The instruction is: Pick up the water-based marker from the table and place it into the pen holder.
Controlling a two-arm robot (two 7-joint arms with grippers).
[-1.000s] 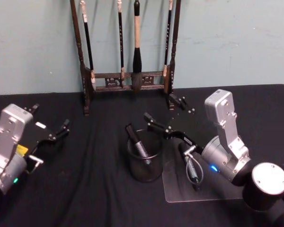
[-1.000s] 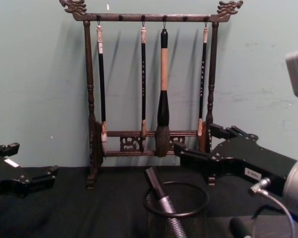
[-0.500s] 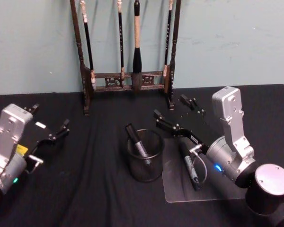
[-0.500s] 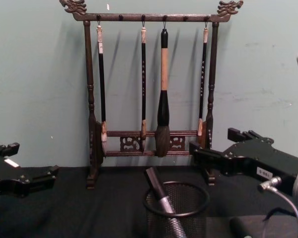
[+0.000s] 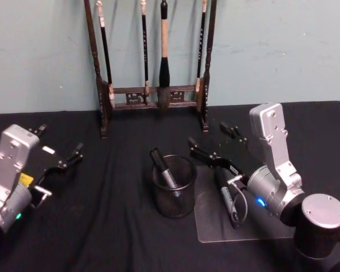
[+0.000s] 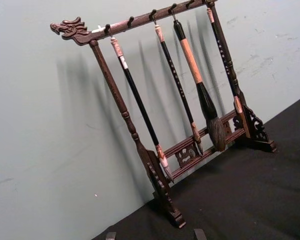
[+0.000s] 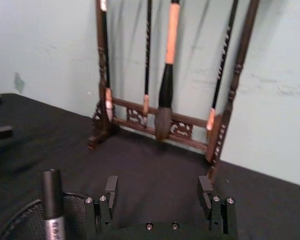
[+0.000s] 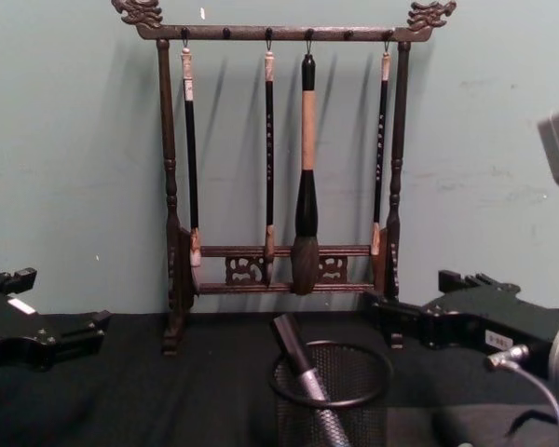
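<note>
The marker leans inside the pen holder, mid-frame on the table. The right gripper, just right of it, is spread wide and empty. The left gripper, at the left edge, is likewise spread and empty

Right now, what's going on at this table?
One marker leans inside the pen holder. The right hand is open and empty just to the right of the holder, by a clear mat where a second marker lies flat. The left hand is parked open at the left side of the table, holding nothing.
</note>
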